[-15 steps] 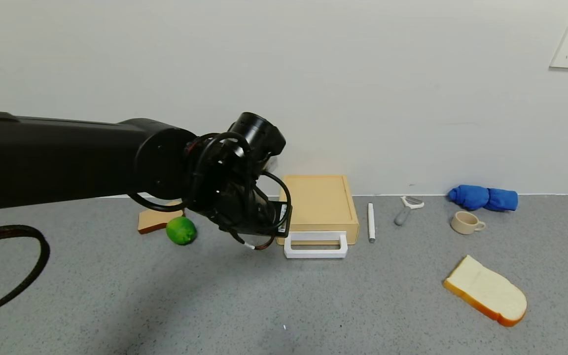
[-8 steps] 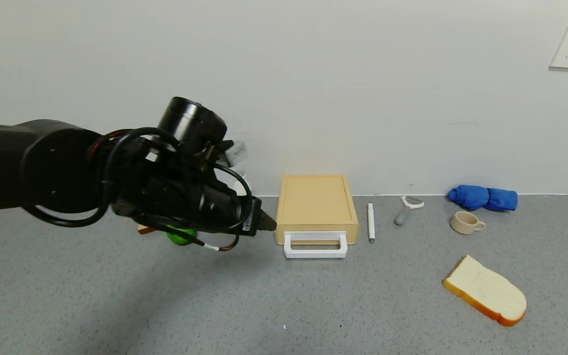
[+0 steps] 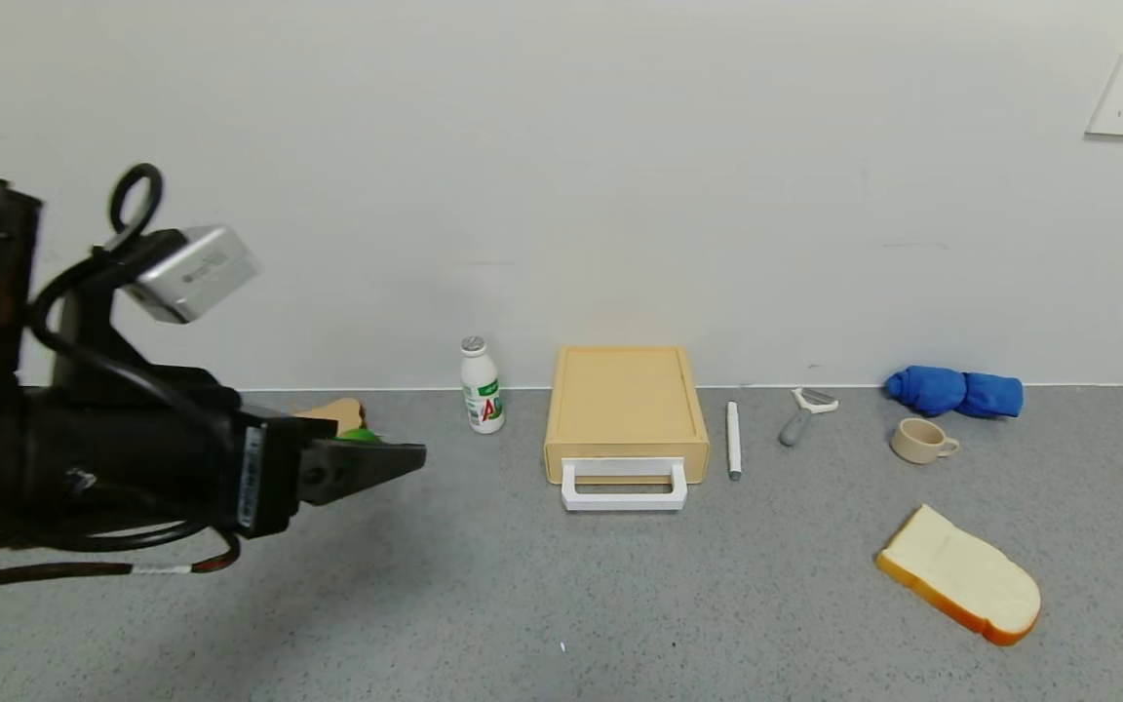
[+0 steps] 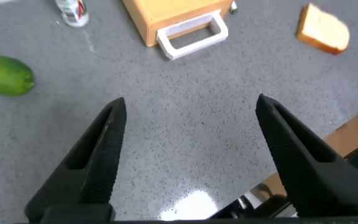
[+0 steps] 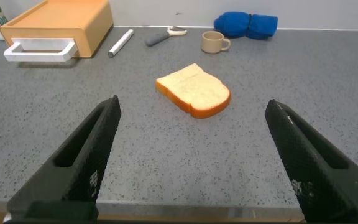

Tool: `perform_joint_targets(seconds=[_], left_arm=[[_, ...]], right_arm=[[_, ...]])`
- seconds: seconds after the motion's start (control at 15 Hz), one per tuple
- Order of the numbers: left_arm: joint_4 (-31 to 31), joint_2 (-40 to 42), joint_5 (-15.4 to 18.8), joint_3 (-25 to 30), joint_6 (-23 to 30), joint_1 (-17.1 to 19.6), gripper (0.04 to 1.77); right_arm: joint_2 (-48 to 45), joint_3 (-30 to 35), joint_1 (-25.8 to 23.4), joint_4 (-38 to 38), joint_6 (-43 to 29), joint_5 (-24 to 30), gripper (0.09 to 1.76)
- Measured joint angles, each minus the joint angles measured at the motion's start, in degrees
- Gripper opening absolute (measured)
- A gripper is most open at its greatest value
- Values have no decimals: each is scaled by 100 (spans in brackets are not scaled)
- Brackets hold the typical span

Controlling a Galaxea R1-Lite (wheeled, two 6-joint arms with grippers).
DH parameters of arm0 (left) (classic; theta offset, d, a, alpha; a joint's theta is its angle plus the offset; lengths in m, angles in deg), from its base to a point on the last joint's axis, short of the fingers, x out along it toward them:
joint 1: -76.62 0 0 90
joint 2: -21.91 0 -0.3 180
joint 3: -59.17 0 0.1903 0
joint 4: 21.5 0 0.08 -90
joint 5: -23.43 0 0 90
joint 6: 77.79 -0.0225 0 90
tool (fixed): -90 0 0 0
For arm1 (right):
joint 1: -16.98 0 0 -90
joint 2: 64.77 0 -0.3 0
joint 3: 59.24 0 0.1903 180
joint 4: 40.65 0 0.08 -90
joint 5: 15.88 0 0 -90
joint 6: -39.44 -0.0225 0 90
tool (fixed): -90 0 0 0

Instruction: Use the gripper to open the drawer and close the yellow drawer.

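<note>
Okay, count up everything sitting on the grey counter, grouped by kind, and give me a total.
Food, 3: bread slice, green lime, toast piece
Drink bottle: 1
Yellow drawer: 1
Kitchen tools, 2: peeler, white pen-like stick
Cup: 1
Blue cloth: 1
Total: 9

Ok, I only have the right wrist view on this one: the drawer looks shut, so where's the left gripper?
Observer: The left gripper hangs above the table, well left of the drawer, touching nothing.
Operator: Open or shut?
Observer: Open; the left wrist view shows its fingers spread, with bare table between them.
Operator: Anything over there I can't see?
Observer: A green lime lies left of the white bottle.
</note>
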Motion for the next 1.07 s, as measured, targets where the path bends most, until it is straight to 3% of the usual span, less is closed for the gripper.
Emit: perform_joint_targets(seconds=[0.47,0.6,0.8,1.07], left_arm=[[108,2464,-94,783,-204,79,164],[461,3189,-557,908,-232,88,165],[1031,4088,-1688,877,-336,199,167],[1315,4859,-2178,719,-746,1080,169]], right_arm=[[0,0,0,0,0,2,171],[0,0,0,-2,0,0,171],[0,0,0,-2,1,0,171],[0,0,0,0,0,0,171]])
